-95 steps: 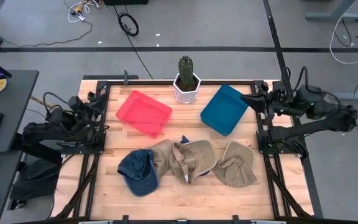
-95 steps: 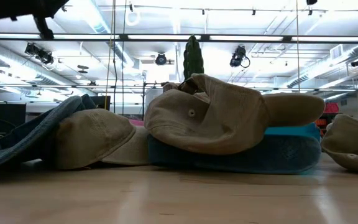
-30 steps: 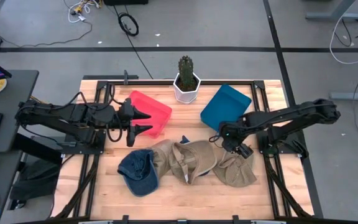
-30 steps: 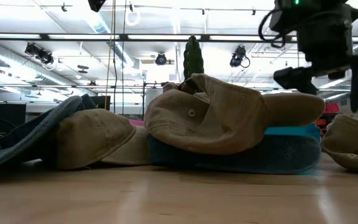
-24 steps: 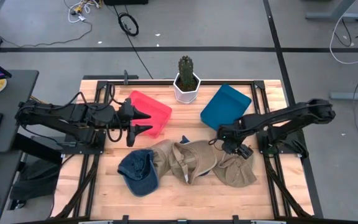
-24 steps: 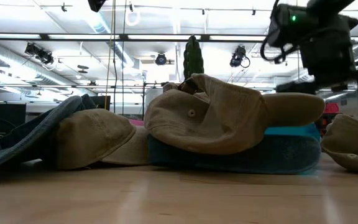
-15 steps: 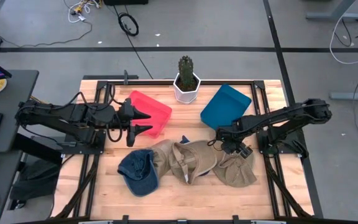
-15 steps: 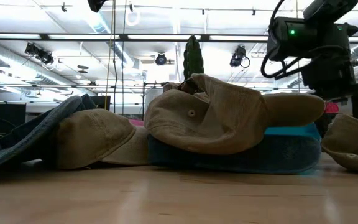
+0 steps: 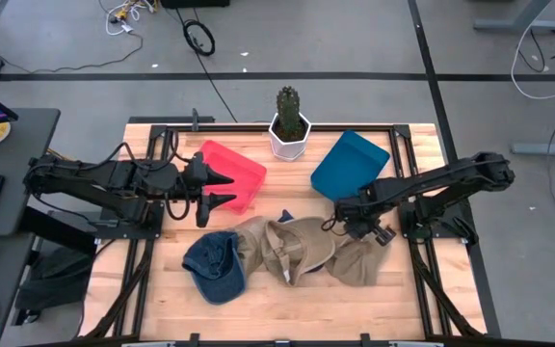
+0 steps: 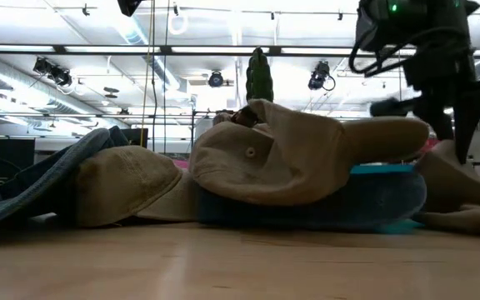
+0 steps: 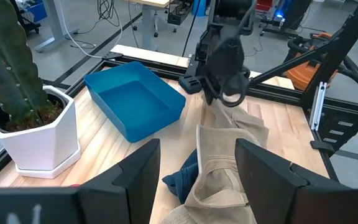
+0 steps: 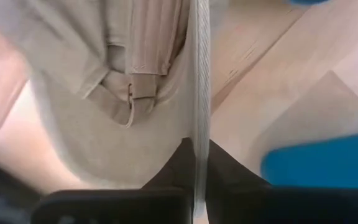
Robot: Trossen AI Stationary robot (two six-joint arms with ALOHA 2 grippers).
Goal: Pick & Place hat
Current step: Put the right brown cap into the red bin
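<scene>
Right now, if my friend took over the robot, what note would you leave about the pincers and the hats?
Right pincer: shut on the edge of the tan corduroy cap at the right of the pile, starting to lift it off the table.
Left pincer: open, hovering by the red rectangular tray, holding nothing.
Hats: blue denim cap and two more tan caps lie in a pile at the front of the wooden table.
The blue rectangular tray sits beside the white potted cactus.
Done: one cap gripped. No hat is in either tray.
Left: carry and place this cap, then the others.
</scene>
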